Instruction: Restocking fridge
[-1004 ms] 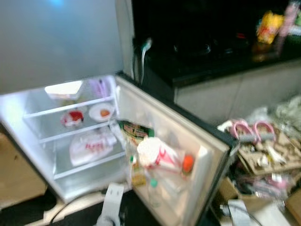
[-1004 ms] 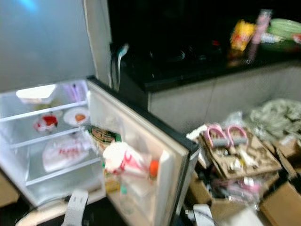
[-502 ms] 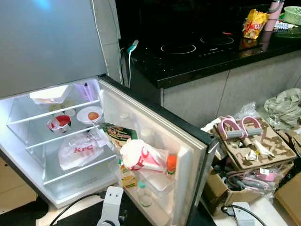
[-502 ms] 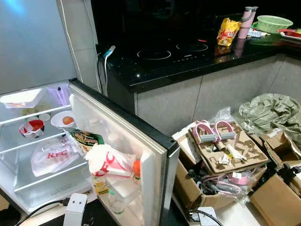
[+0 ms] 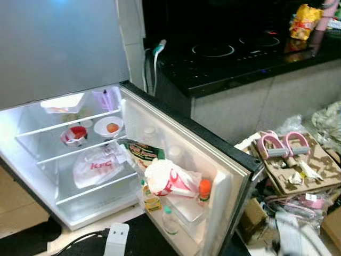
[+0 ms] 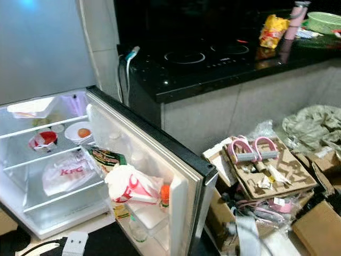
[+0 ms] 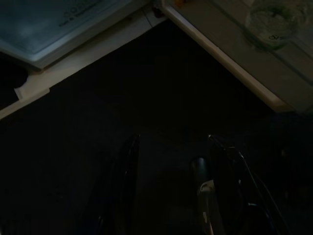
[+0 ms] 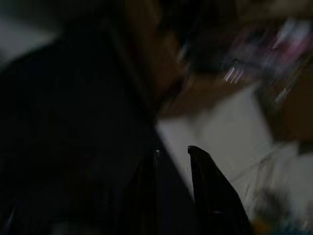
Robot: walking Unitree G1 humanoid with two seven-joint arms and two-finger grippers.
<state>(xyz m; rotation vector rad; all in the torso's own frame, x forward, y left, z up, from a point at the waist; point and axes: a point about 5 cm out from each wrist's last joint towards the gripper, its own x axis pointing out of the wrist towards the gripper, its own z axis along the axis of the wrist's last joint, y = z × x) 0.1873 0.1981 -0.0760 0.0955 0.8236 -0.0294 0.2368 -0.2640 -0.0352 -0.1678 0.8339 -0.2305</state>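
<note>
The small fridge [image 5: 32,176] stands open and lit, its door [image 5: 213,160] swung out to the right. On its shelves are a white tray [image 5: 64,102], a red-and-white cup [image 5: 74,135], a bowl with an orange item [image 5: 108,127] and a KFC bag [image 5: 96,167]. The door shelf holds a KFC paper bag [image 5: 169,178], an orange-capped bottle [image 5: 204,191], a green snack packet [image 5: 139,152] and a clear bottle [image 5: 169,220]. My left arm [image 5: 116,240] hangs low before the fridge; its gripper [image 7: 171,147] is open over dark floor. My right gripper [image 8: 173,166] shows as a blur.
A black counter with an induction hob [image 5: 213,50] runs behind the door, with a yellow snack bag [image 5: 302,21] and green basket [image 6: 322,21] on it. Cardboard boxes with pink handles [image 5: 282,146] and crumpled cloth [image 6: 314,125] crowd the floor on the right. A cable [image 5: 157,53] hangs by the wall.
The camera has shifted, so the fridge sits a little to the right in the picture. My right arm now shows as a blur at the lower right. Fridge contents are unchanged.
</note>
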